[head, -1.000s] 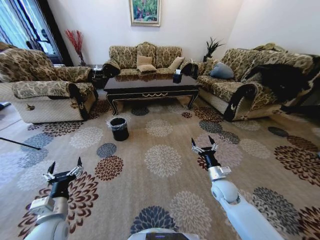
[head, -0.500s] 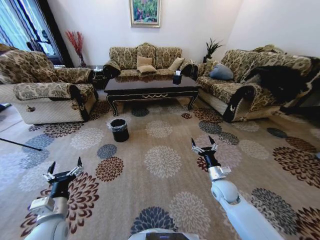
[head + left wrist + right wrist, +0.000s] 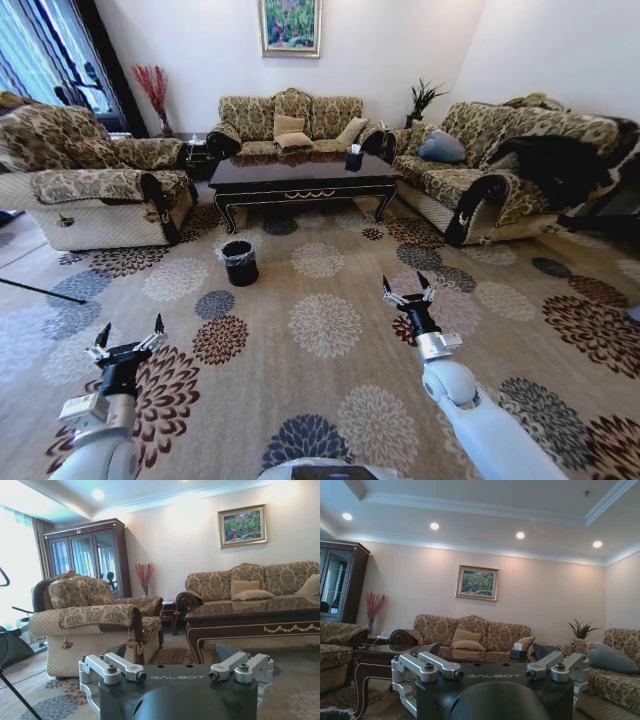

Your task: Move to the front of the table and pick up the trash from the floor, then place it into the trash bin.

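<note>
Both claws, left gripper (image 3: pixel 128 336) and right gripper (image 3: pixel 409 289), hover wide apart over flowered carpet (image 3: pixel 330 370), holding nothing. Beyond, a small black lined trash bin (image 3: pixel 239 262) stands before the glossy dark wooden table (image 3: pixel 300 175), which bears a dark tissue box (image 3: pixel 354 157).

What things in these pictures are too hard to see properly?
- The trash: in the head view, too small to pick out on the patterned carpet.
- Inside the trash bin: head view, too far and dark.
- The table: left wrist view, cut off by the picture's edge.
- Left pincer and right pincer: both open, holding nothing.
</note>
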Available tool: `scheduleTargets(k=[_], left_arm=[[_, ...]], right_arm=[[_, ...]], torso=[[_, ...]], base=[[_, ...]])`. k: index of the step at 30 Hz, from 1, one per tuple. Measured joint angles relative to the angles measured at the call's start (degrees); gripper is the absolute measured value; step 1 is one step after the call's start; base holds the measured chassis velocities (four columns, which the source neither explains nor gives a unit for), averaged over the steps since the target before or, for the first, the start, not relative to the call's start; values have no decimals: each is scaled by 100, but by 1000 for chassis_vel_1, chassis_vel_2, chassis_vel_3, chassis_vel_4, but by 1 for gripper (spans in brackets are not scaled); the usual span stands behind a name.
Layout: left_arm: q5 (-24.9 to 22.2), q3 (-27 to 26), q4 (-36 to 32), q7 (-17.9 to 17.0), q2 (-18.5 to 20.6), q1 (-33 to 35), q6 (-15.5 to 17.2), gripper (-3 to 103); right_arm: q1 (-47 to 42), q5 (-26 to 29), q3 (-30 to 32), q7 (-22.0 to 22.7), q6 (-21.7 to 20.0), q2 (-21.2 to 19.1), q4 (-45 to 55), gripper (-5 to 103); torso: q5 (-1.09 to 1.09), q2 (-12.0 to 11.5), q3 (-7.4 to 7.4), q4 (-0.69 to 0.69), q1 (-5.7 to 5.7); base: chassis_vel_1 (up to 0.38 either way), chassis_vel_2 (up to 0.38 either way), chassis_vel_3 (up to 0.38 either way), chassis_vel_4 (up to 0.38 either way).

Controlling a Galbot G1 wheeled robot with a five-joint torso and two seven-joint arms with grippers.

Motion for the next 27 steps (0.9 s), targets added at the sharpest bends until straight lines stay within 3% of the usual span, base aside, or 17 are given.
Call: scheduleTargets(k=[27], left_arm=[[0, 0, 0, 0, 0, 0, 0, 100]], right_arm=[[0, 0, 0, 0, 0, 0, 0, 100]], torso=[[0, 642, 376, 0, 268]], base=[[0, 0, 0, 0]])
